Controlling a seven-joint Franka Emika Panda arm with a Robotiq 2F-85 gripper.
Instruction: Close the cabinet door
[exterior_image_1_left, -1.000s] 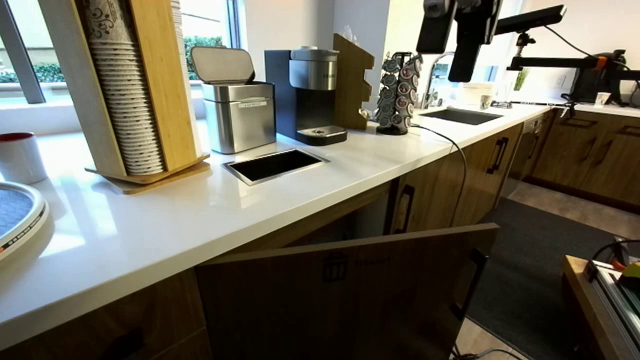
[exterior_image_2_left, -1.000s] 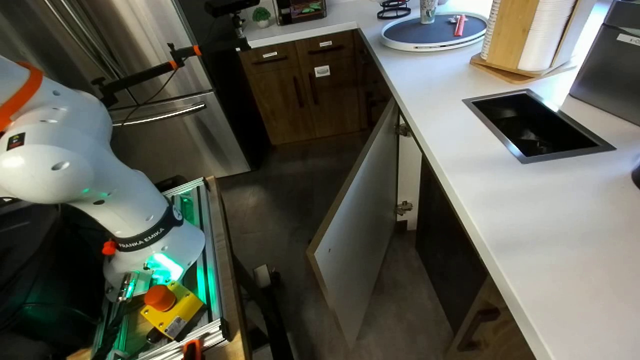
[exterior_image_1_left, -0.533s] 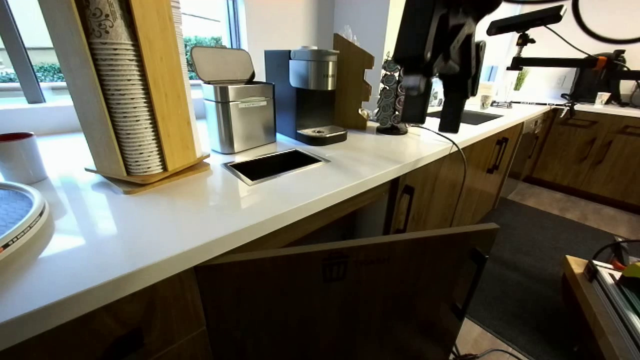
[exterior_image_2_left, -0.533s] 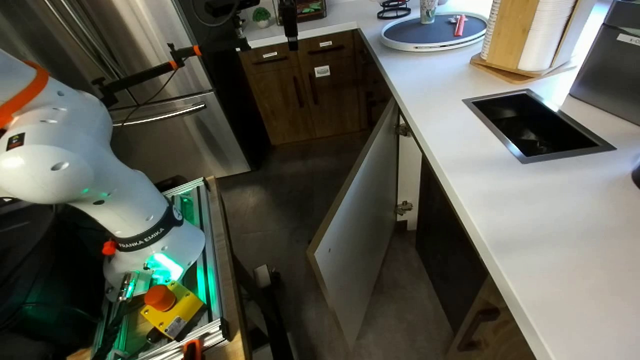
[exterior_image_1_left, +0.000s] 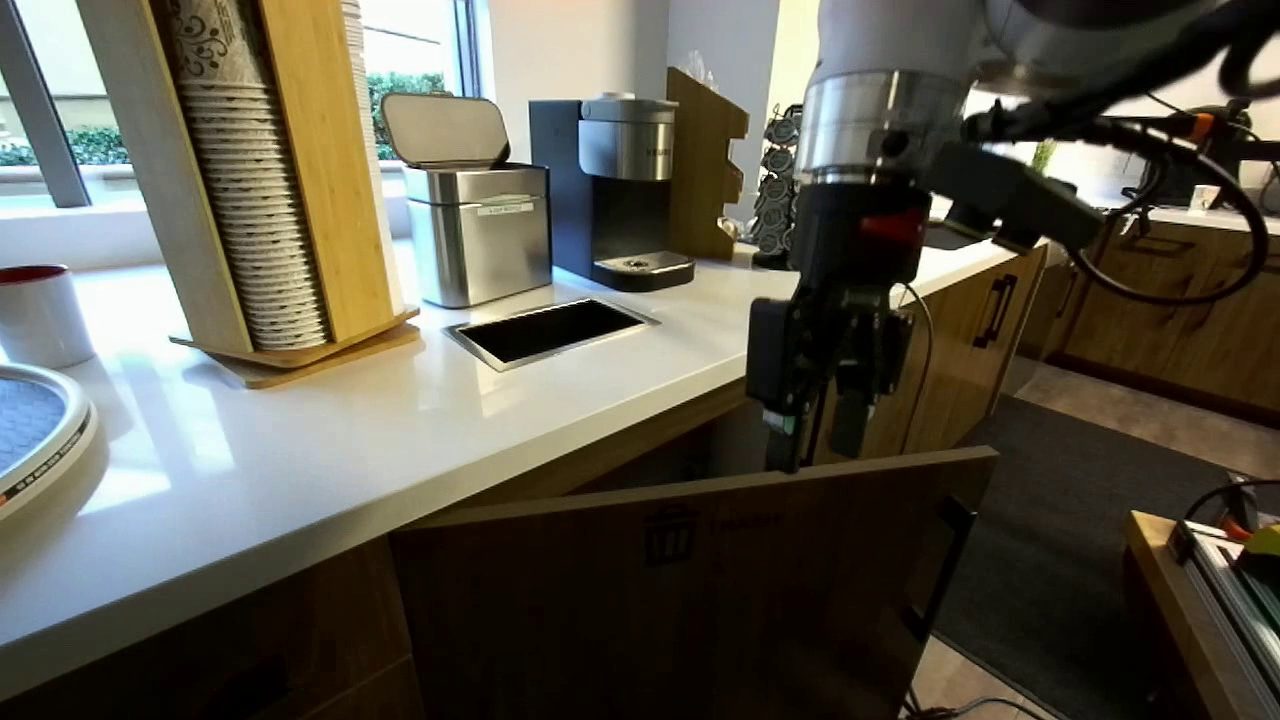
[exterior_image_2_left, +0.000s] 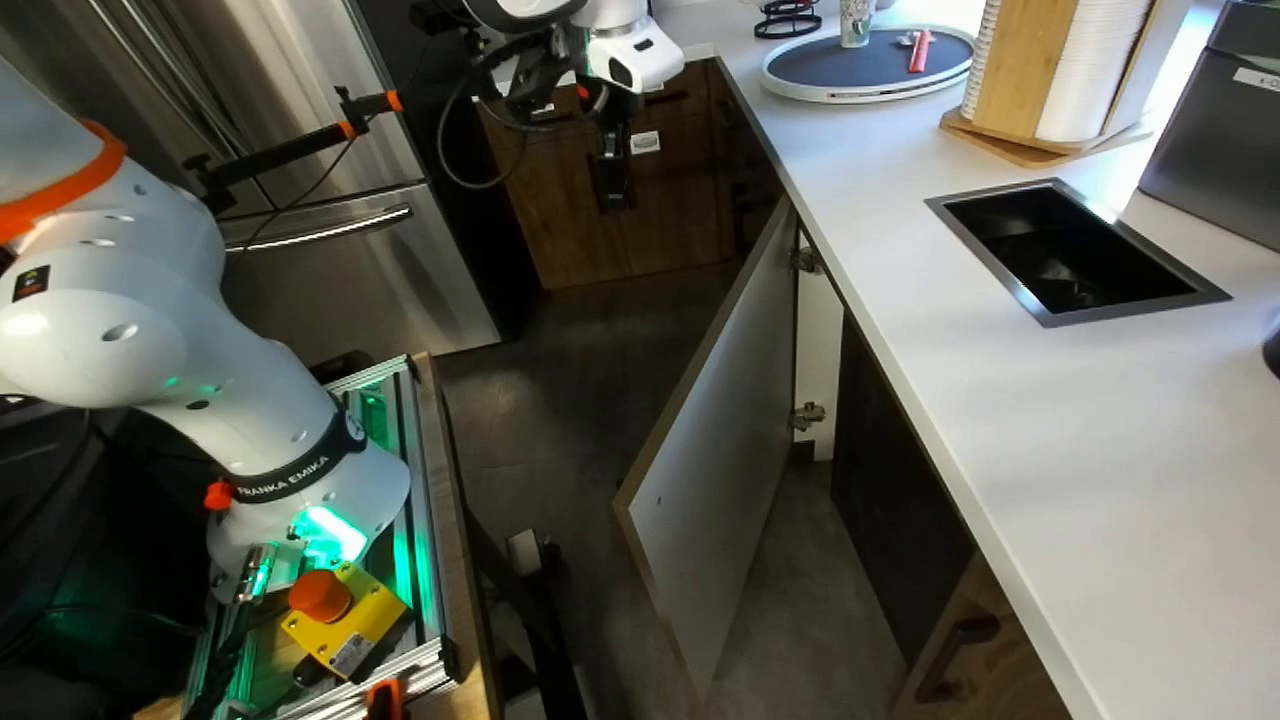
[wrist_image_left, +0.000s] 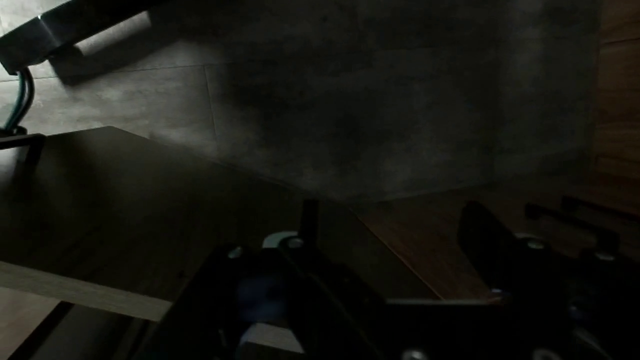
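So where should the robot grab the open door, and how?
Probably across the handle on the door, coming from the side with the trash-can picture: the handle sticks out from that face, near the edge away from the hinges.

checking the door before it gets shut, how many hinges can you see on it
2, both in an exterior view, on the hinged side of the door: the upper hinge near the counter, the lower hinge below it. Others may be hidden.

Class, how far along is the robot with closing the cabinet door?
Done: nothing on the door itself, which stands open. In hand: the gripper, open near the door's top edge, looks placed for a push. Left: swinging the door shut; its hinges show.
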